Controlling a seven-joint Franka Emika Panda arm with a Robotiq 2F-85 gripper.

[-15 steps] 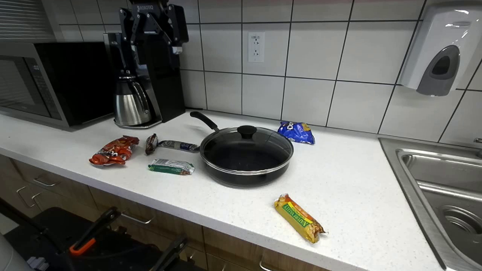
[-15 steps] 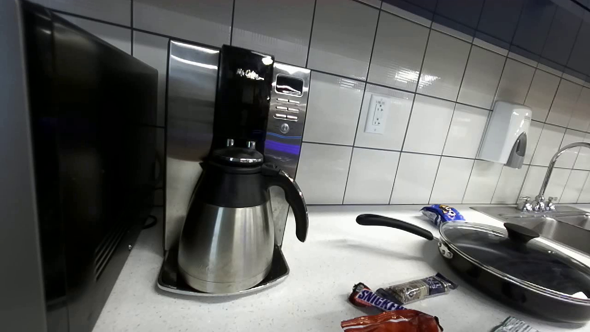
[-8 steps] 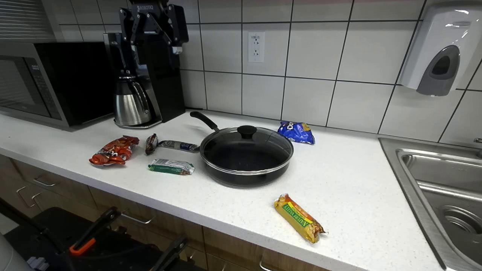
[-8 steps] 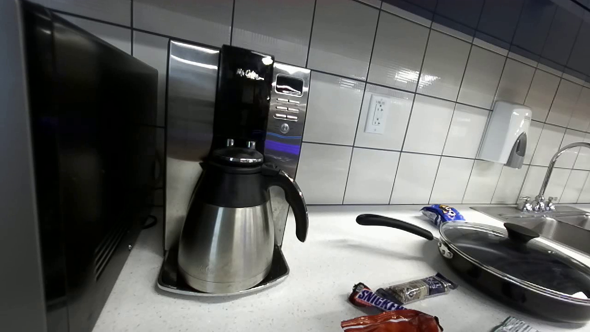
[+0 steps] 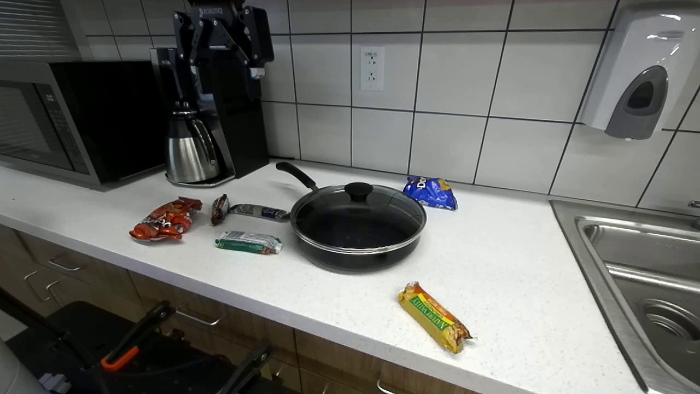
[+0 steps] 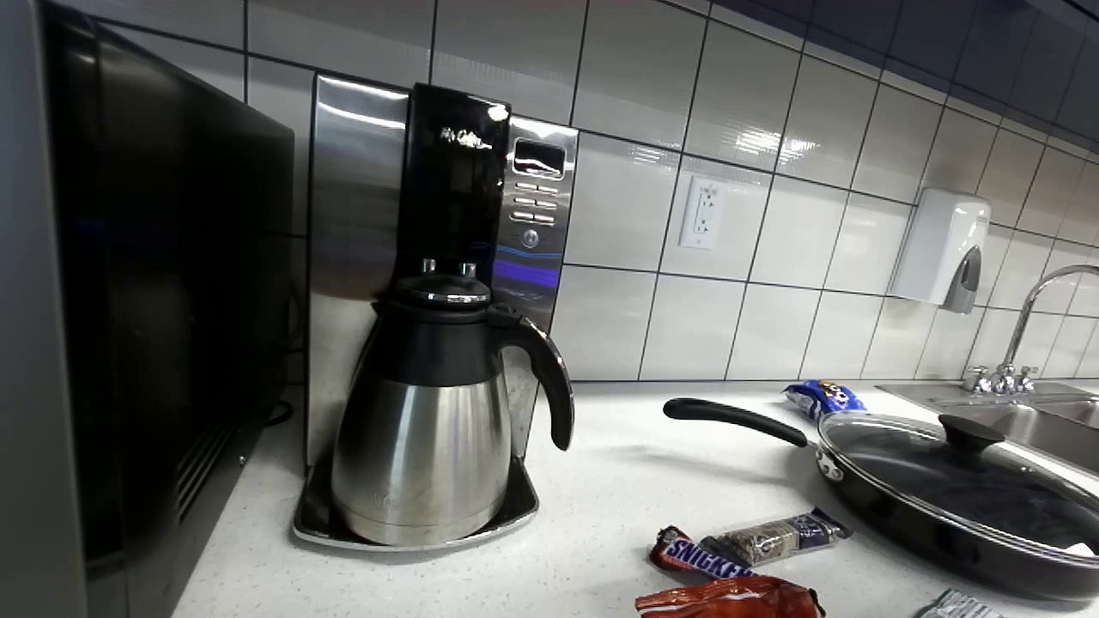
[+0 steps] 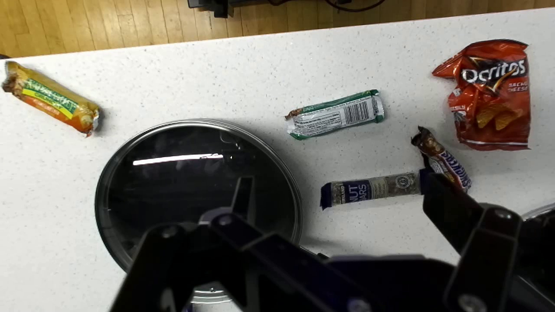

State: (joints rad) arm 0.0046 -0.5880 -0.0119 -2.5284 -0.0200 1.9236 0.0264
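Around one round black lidded pan (image 5: 358,235): four wrapped bars (image 5: 249,243) (yellow-orange bar (image 7: 52,99), green-white bar (image 7: 336,115), clear nut bar (image 7: 373,189), brown Snickers bar (image 7: 443,160)), two foil bags (image 5: 167,220) (red bag (image 7: 492,97), blue bag (image 5: 431,192)); also one steel-and-black carafe (image 6: 421,455), one coffee maker (image 6: 459,189), one dark microwave (image 5: 115,109), one white dispenser (image 5: 634,74).

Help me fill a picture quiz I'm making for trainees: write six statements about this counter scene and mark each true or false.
1. The green bar lies nearer the pan than the red bag does. True.
2. The pan is uncovered. False: a lid covers it.
3. The gripper is open and holds nothing. True.
4. The gripper rests on the lid. False: it hangs apart from it, above the counter.
5. The red bag is in the sink. False: it lies on the counter.
6. The blue bag lies near the tiled wall. True.
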